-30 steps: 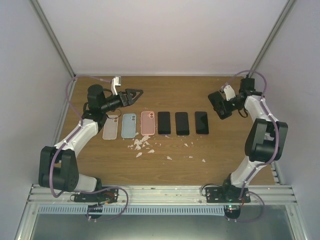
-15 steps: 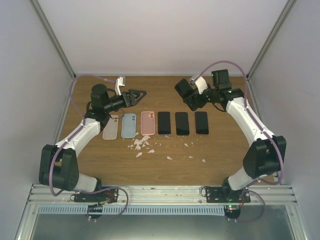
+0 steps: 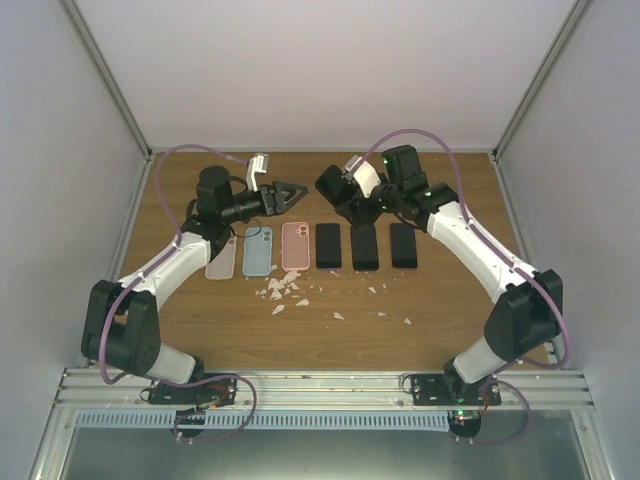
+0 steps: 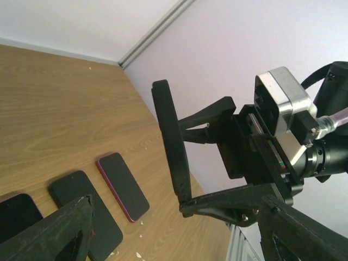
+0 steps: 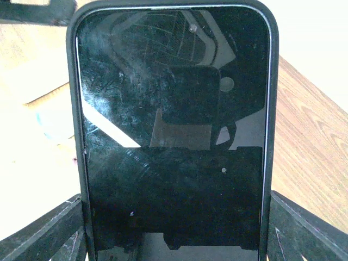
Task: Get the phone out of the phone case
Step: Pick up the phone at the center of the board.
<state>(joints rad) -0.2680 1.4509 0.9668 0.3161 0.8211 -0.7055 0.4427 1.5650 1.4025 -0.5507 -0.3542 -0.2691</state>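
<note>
Right hand (image 3: 342, 194) pinches the phone (image 3: 328, 184) and holds it up over the far middle of the desk (image 3: 440, 300). It is turned toward the left hand (image 3: 296, 190), which hovers just to its left with fingers spread. I judge this a handoff pose, so one hand can brace while the other peels. Below lie three empty cases (image 3: 258, 250) and three bare phones (image 3: 364, 247), with chips (image 3: 285, 290) nearer.

From the left wrist, the phone shows edge-on, ahead of the gap between that hand's parted fingers (image 4: 60, 231) and apart from both.

From the right wrist, the screen faces the camera, fingers clamping its long sides. The dark case (image 5: 73, 109) wraps its rim, so the phone is not yet out.
</note>
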